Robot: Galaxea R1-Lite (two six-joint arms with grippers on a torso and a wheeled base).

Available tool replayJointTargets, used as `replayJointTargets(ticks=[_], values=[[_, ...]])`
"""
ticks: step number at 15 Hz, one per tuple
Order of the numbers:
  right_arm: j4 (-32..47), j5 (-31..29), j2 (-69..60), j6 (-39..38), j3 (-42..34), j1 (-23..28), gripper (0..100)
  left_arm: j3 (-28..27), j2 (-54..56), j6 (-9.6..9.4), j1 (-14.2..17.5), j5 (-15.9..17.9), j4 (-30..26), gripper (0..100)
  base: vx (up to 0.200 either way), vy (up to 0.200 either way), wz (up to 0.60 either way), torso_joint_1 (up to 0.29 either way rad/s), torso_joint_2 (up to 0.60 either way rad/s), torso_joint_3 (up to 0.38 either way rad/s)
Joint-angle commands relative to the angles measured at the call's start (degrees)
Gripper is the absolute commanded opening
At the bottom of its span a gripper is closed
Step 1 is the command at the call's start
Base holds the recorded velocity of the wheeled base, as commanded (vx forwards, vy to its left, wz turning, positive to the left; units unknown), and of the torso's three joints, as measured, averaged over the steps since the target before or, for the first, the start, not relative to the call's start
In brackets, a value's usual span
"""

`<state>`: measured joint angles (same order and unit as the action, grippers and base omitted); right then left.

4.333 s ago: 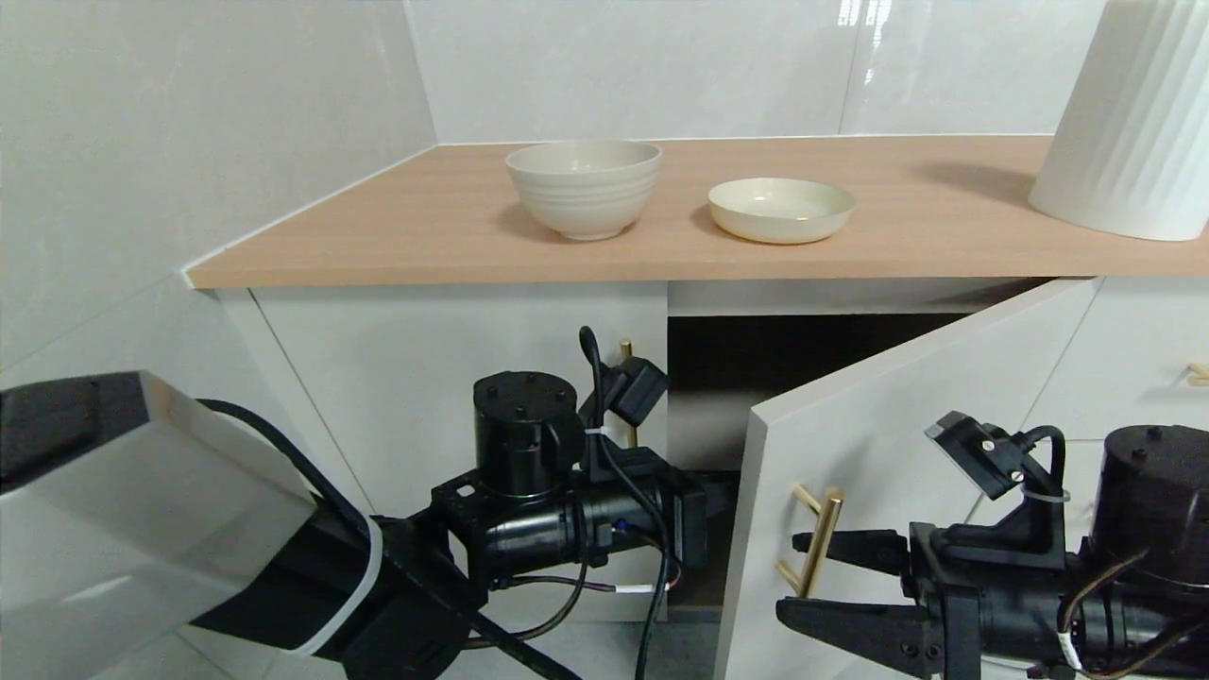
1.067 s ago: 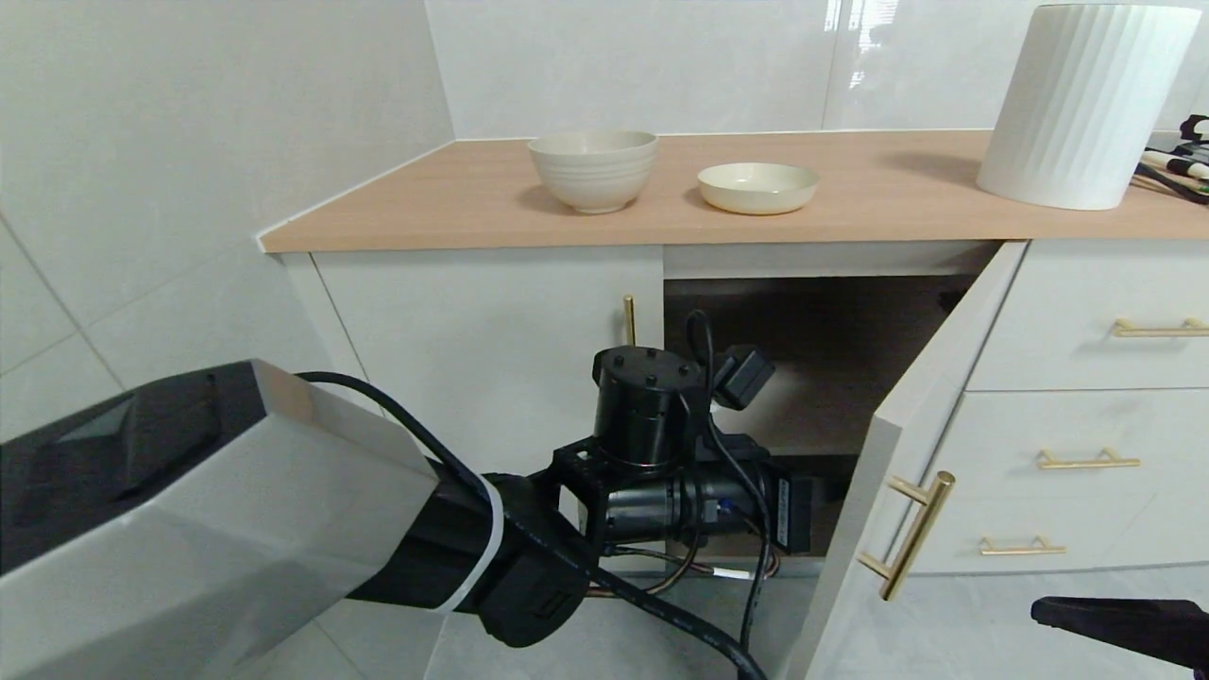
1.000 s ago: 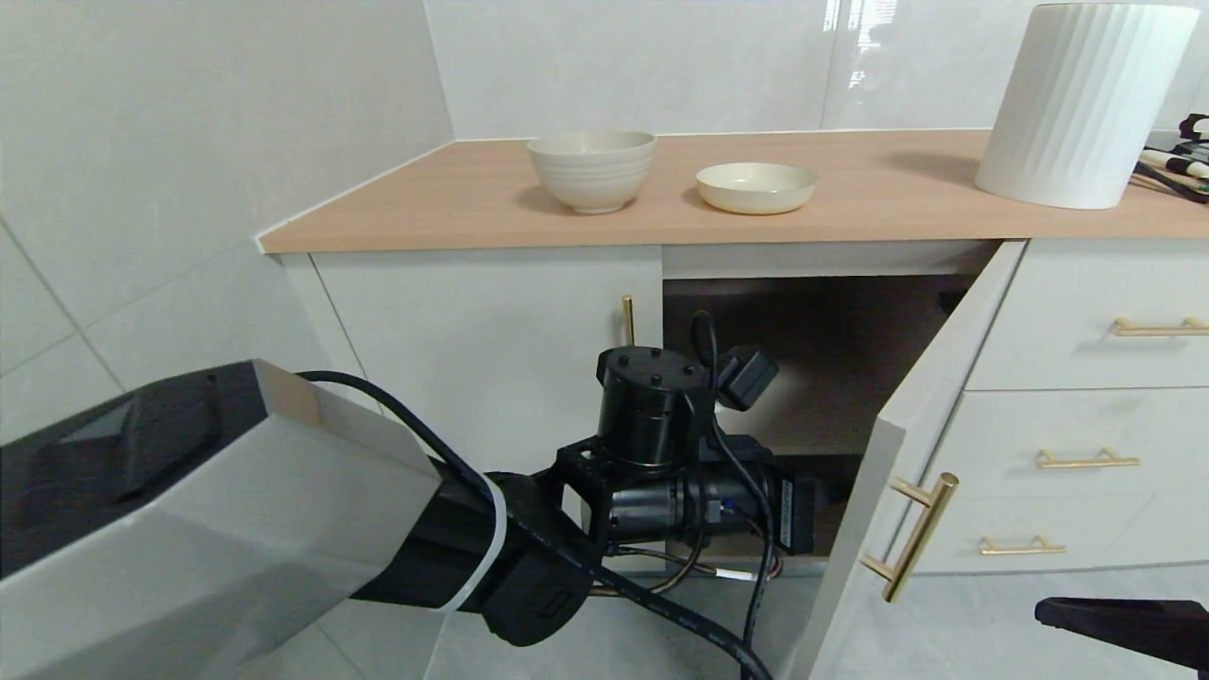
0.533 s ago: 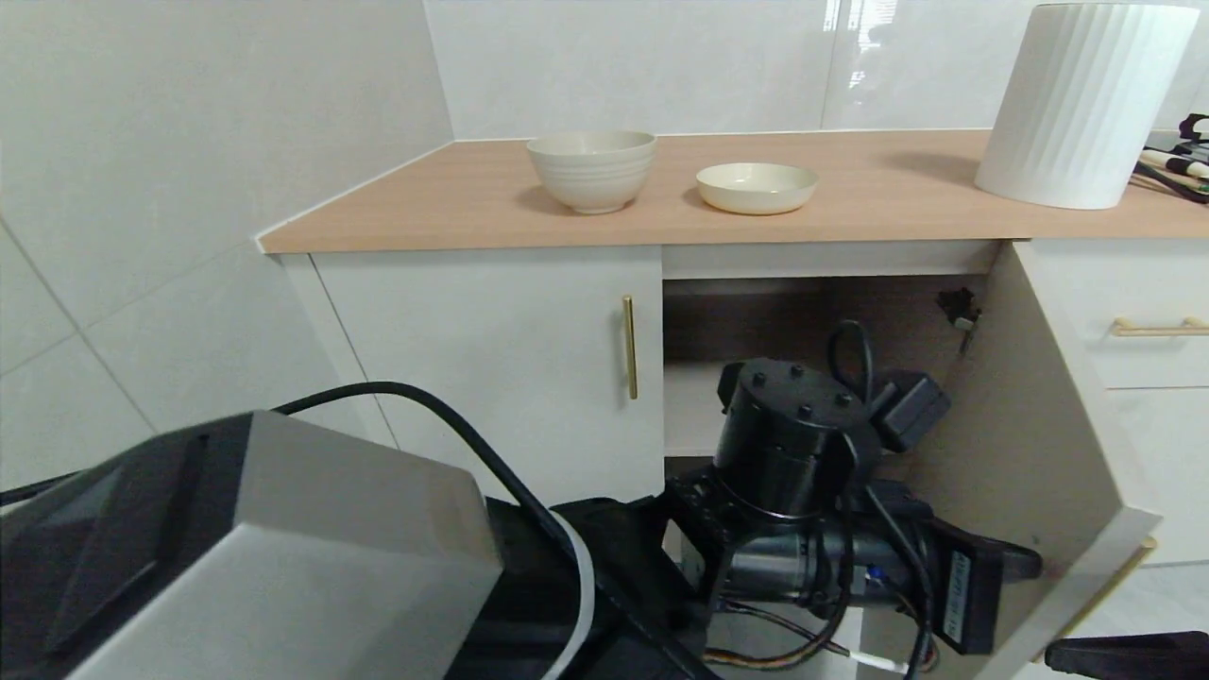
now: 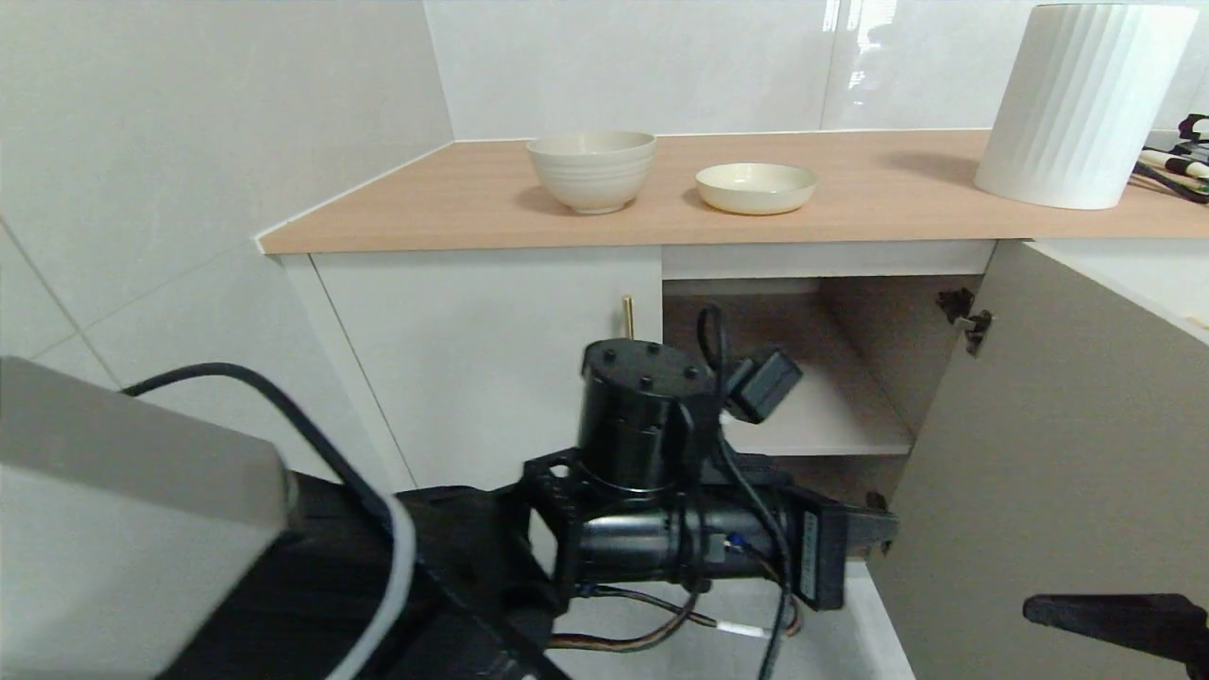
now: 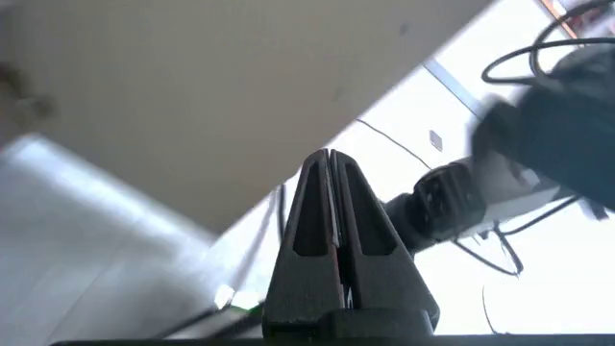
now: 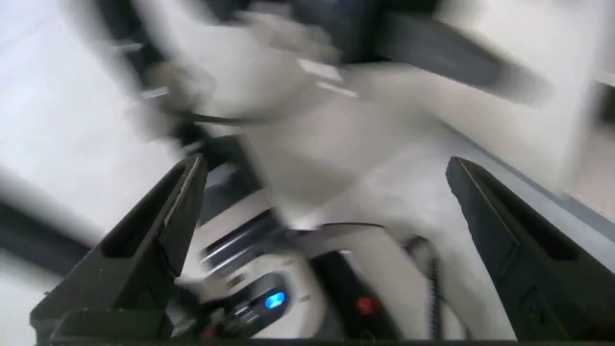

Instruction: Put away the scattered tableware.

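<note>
Nearest the camera, the left gripper point(image 6: 330, 163) sits low in front of the cabinet with its two fingers pressed flat together and nothing between them. In the head view its tip lies just beside the inner face of the open cabinet door point(image 5: 1039, 453); whether it touches the panel cannot be told. At the lower right edge of that view the right gripper point(image 7: 327, 240) hangs low in front of the door's inner face, its fingers spread wide apart and empty.

The cabinet door stands wide open on its hinge point(image 5: 968, 316), baring a pale shelf point(image 5: 822, 416) inside. The neighbouring closed door point(image 5: 472, 359) is to the left of the opening.

Farther off, on the wooden countertop point(image 5: 425, 212), the tableware waits untouched: a deep ribbed bowl point(image 5: 592, 170) above the closed door, and a shallow dish point(image 5: 757, 187) near it on its right, above the opening. The two stand apart. A tall ribbed white container point(image 5: 1077, 104) stands well away, toward the counter's right end.

Judging from this, the step in hand is getting the storage space open, and that looks done; none of the putting-away proper has begun. The next move likely calls for raising an arm from floor level to counter height, parting the fingers over a rim, and lifting one piece clear. The left arm would have to open up first; the right is already spread. Either must then come back down past the counter edge to reach the shelf without knocking the door.
</note>
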<state>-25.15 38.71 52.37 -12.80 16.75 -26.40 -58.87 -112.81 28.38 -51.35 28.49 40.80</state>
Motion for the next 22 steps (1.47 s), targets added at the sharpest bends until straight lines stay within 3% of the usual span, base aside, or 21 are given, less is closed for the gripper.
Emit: replayJointTargets(ticks=[1,2,4,7,8,9,11,12,13,17,22], values=[[-0.08,-4.08,8.1,0.14,3.2,-0.23,100,9.21,11.83,0.01,6.61,-0.01,-0.02,0,0.0,0.0,0.0,0.0,0.0,0.0],[-0.34,-9.79,14.87,3.75,7.42,-1.1,100,17.12,21.14,-0.08,12.41,-0.01,-3.62,0,0.0,0.0,0.0,0.0,0.0,0.0],[-0.08,-18.67,22.16,8.49,13.22,-3.74,100,20.2,29.76,-0.78,18.04,-0.28,-14.26,0,0.0,0.0,0.0,0.0,0.0,0.0],[7.22,-18.67,27.17,8.58,23.33,-3.57,100,22.22,39.16,-7.46,24.45,-0.28,-22.87,0,0.0,0.0,0.0,0.0,0.0,0.0],[10.91,-18.67,27.35,8.58,26.76,-3.3,100,22.83,42.24,-8.52,27.53,-0.28,-24.72,0,0.0,0.0,0.0,0.0,0.0,0.0],[12.67,-18.84,26.99,8.58,27.81,-3.3,100,23.18,43.73,-8.78,28.85,-0.28,-25.42,0,0.0,0.0,0.0,0.0,0.0,0.0],[15.57,-21.13,24.97,8.32,28.25,-2.07,100,22.66,46.01,-9.22,34.82,-0.01,-27.18,0,0.0,0.0,0.0,0.0,0.0,0.0],[16.45,-22.27,24.09,8.23,28.6,-1.98,100,21.78,45.58,-9.22,35.17,-0.01,-27.88,0,0.0,0.0,0.0,0.0,0.0,0.0],[17.68,-24.47,22.86,7.97,29.39,-1.98,100,21.6,45.22,-9.04,35.35,-0.19,-27.97,100,0.0,0.0,0.0,0.0,0.0,0.0],[23.22,-28.6,18.73,7.61,30.01,-1.81,100,20.55,44.52,-9.13,36.84,-1.59,-27.88,100,0.0,0.0,0.0,0.0,0.0,0.0],[25.15,-28.95,17.94,7.18,31.24,-1.19,100,20.46,46.01,-9.22,36.84,-1.68,-27.97,100,0.0,0.0,0.0,0.0,0.0,0.0]])
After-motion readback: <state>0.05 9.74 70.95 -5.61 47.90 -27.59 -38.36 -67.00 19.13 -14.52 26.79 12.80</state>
